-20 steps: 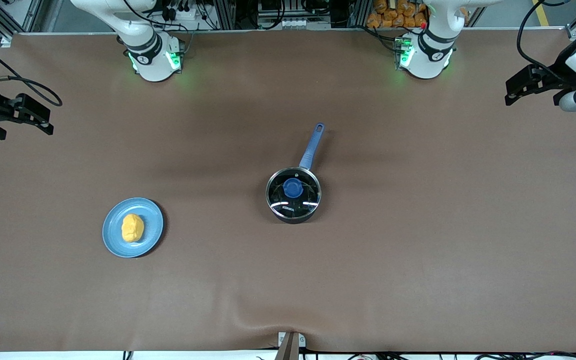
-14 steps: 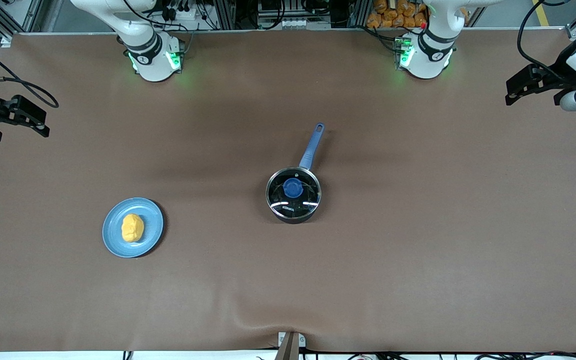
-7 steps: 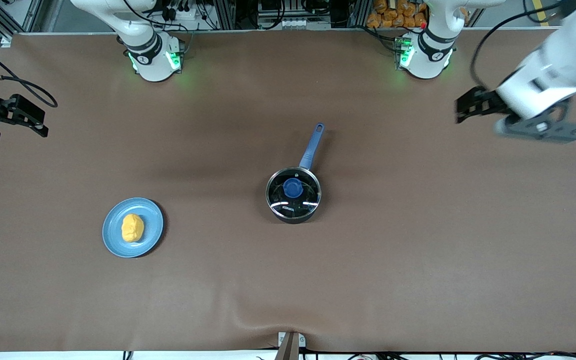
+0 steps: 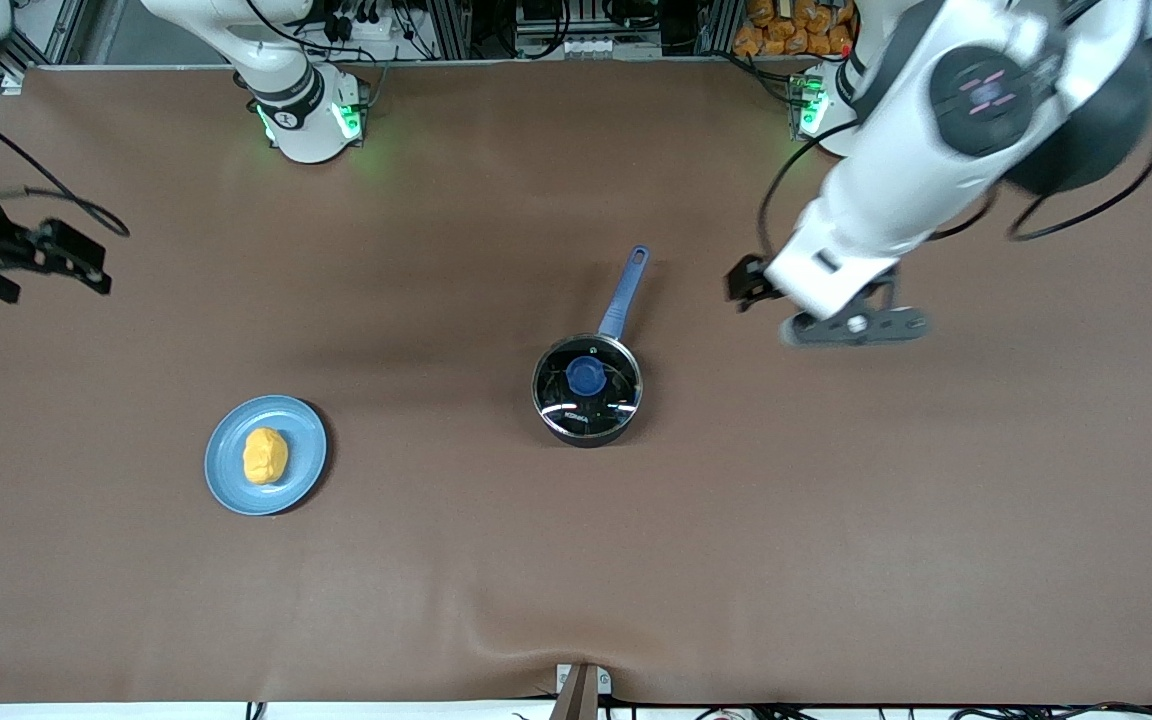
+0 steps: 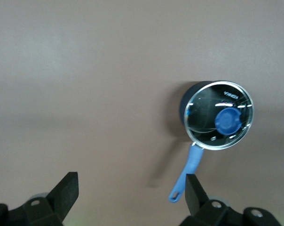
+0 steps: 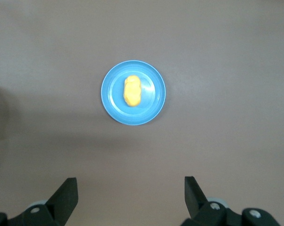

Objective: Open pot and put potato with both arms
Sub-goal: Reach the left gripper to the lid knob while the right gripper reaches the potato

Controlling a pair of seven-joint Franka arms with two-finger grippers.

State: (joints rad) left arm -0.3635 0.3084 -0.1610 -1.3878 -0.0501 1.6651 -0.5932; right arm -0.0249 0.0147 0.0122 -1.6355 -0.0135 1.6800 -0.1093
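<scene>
**Approach phase — lid on, potato not yet picked**

From the front view, I have the pot (image 4: 587, 390) mid-surface, glass lid (image 4: 587, 378) seated, blue handle pointing toward the bases. The potato (image 4: 265, 455) sits on a blue plate (image 4: 308, 470) toward the right arm's end. My left end effector (image 4: 751, 290) hangs over bare surface beside the pot handle; the right end effector (image 4: 61, 258) is at the table's edge.

Left wrist view: fingers (image 5: 67, 190) spread wide, empty — I judge the next move is centring over the blue knob (image 5: 227, 122).

Right wrist view: fingers (image 6: 66, 197) wide apart, plate and potato in sight, nothing obstructing.
</scene>
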